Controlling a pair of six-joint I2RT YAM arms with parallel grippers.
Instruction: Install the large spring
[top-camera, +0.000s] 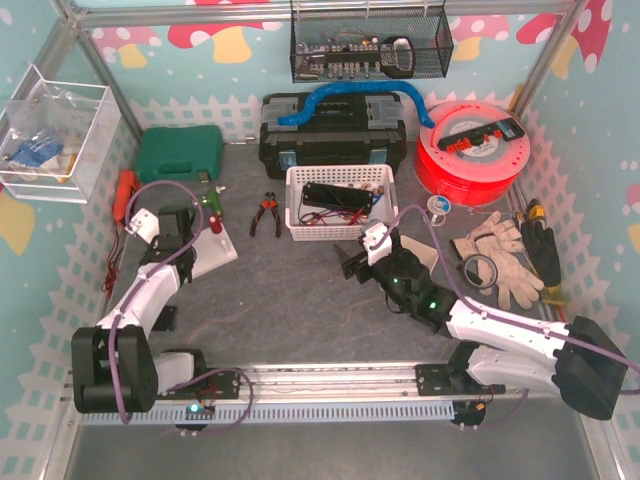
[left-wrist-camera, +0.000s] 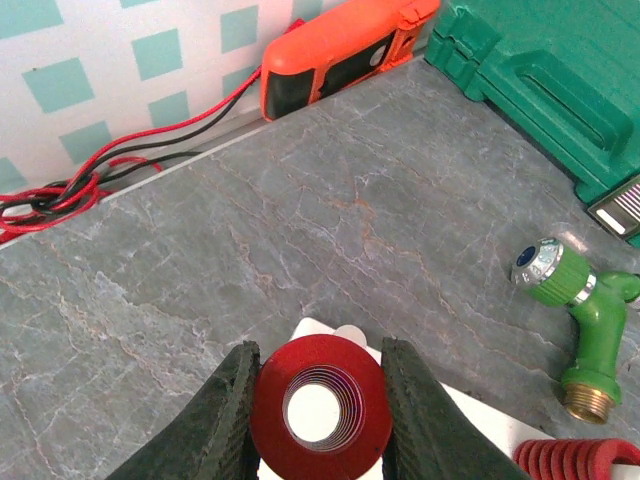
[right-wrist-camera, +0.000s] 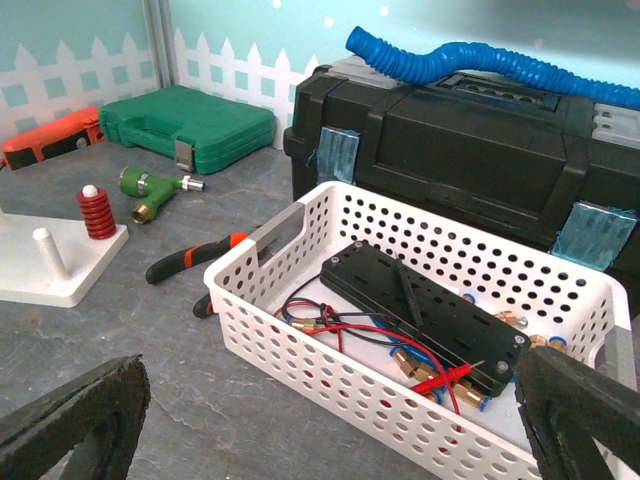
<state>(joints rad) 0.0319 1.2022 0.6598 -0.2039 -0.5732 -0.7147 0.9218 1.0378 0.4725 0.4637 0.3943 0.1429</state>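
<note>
My left gripper (left-wrist-camera: 320, 348) is shut on the large spring (left-wrist-camera: 320, 350), a red coil seen end-on between the two dark fingers. It hangs over the corner of the white peg base (left-wrist-camera: 475, 418), and white shows through its bore. A second red spring (left-wrist-camera: 575, 458) lies at the lower right; in the right wrist view this red spring (right-wrist-camera: 97, 212) stands on a peg of the base (right-wrist-camera: 60, 282), beside a bare white peg (right-wrist-camera: 45, 252). From above, the left gripper (top-camera: 185, 225) is at the base (top-camera: 218, 252). My right gripper (right-wrist-camera: 325, 415) stands wide open, empty, before the basket.
A white perforated basket (top-camera: 340, 232) with a black plate and wires sits mid-table, pliers (top-camera: 265, 213) to its left. A green hose nozzle (left-wrist-camera: 580, 300) and an orange meter (left-wrist-camera: 340, 50) lie near the base. A green case (top-camera: 180, 152), black toolbox (top-camera: 330, 130), red spool (top-camera: 470, 150) and gloves (top-camera: 500, 255) lie beyond.
</note>
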